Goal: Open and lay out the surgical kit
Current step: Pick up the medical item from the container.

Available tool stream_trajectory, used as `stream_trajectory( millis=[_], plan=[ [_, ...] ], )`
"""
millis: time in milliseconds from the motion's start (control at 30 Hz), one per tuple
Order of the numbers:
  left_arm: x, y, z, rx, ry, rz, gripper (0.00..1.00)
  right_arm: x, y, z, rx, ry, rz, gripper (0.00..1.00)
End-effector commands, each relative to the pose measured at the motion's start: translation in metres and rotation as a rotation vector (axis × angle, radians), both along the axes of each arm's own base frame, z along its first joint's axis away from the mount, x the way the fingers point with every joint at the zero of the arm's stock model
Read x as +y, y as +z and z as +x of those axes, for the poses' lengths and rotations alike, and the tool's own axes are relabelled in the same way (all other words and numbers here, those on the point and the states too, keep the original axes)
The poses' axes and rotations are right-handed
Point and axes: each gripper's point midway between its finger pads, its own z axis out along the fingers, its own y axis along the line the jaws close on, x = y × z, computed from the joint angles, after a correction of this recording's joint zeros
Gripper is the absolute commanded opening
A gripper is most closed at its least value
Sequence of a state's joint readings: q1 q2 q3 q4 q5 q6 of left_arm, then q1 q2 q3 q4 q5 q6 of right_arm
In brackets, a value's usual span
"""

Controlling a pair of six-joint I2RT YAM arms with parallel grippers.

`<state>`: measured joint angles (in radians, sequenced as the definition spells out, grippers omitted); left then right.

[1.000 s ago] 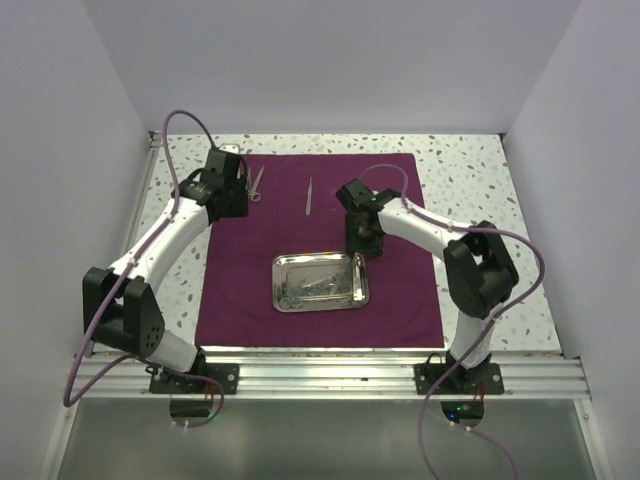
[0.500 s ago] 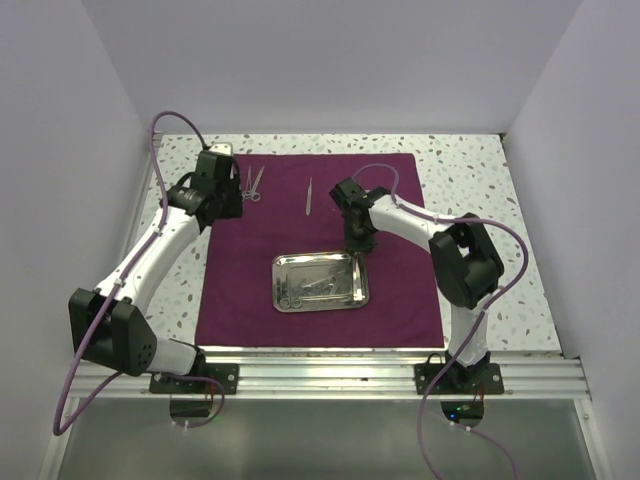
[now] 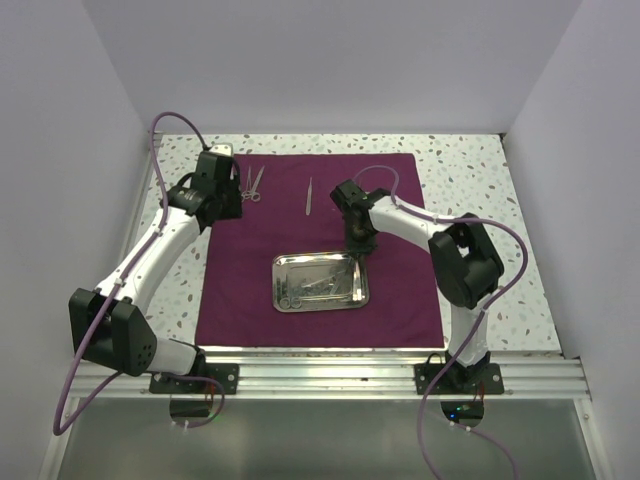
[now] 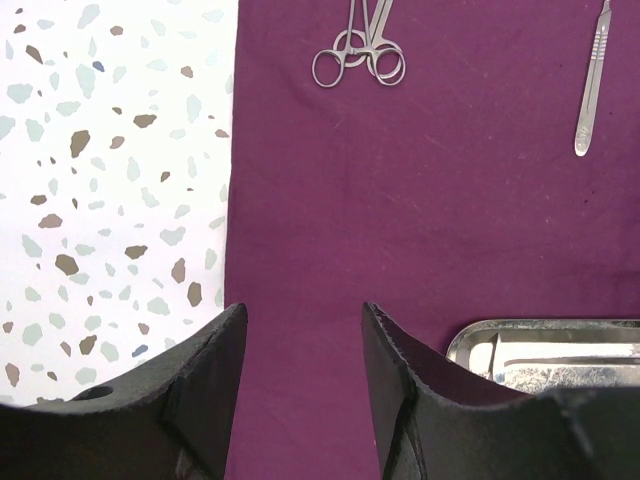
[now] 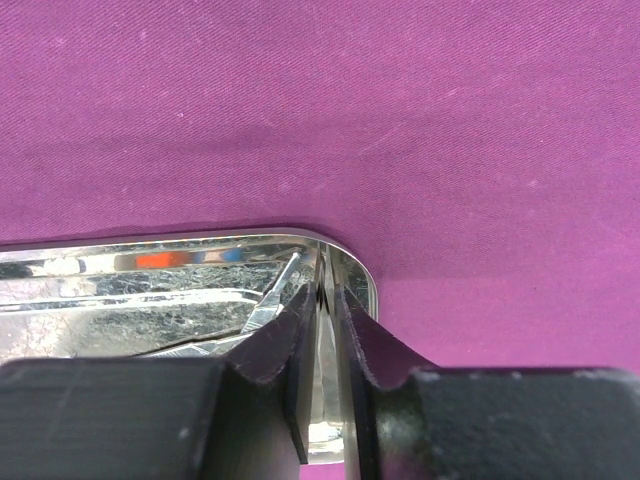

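The maroon cloth [image 3: 320, 205] lies spread flat. The steel tray [image 3: 276, 282] sits on its middle with thin silver instruments [image 3: 318, 285] inside. Scissors [image 3: 254, 184] and a slim silver handle [image 3: 309, 195] lie on the far part of the cloth. My left gripper [image 3: 230, 200] hovers open and empty over the cloth's left edge, as the left wrist view [image 4: 303, 325] shows, with the scissors [image 4: 368, 35] ahead. My right gripper [image 3: 358, 245] is at the tray's far right corner; its jaws [image 5: 325, 290] are pinched on a thin silver instrument [image 5: 327, 262] inside the tray rim [image 5: 200, 240].
The speckled white tabletop [image 3: 470, 180] surrounds the cloth, with white walls on three sides. An aluminium rail [image 3: 330, 372] runs along the near edge by the arm bases. The slim handle [image 4: 592, 85] shows at the upper right of the left wrist view.
My left arm has drawn back a little to the left, away from the scissors. My right gripper has shifted slightly left and settled at the tray's far right corner.
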<state>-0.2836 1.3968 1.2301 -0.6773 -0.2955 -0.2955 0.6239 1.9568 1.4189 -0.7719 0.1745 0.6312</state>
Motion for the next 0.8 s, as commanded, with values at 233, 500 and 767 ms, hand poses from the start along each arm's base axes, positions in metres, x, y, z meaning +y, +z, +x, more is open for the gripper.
stream_trajectory(
  millis=[233, 500, 767],
  plan=[
    [0.004, -0.006, -0.003, 0.015, -0.002, 0.021, 0.52, 0.002, 0.003, 0.005, -0.032, -0.014, 0.002, 0.09],
    [0.006, -0.007, -0.004, 0.019, 0.005, 0.031, 0.52, 0.002, 0.026, 0.004, -0.053, -0.023, 0.022, 0.0],
    [0.008, -0.012, -0.005, 0.032, 0.016, 0.042, 0.51, 0.005, 0.101, 0.005, -0.149, -0.022, 0.096, 0.0]
  ],
)
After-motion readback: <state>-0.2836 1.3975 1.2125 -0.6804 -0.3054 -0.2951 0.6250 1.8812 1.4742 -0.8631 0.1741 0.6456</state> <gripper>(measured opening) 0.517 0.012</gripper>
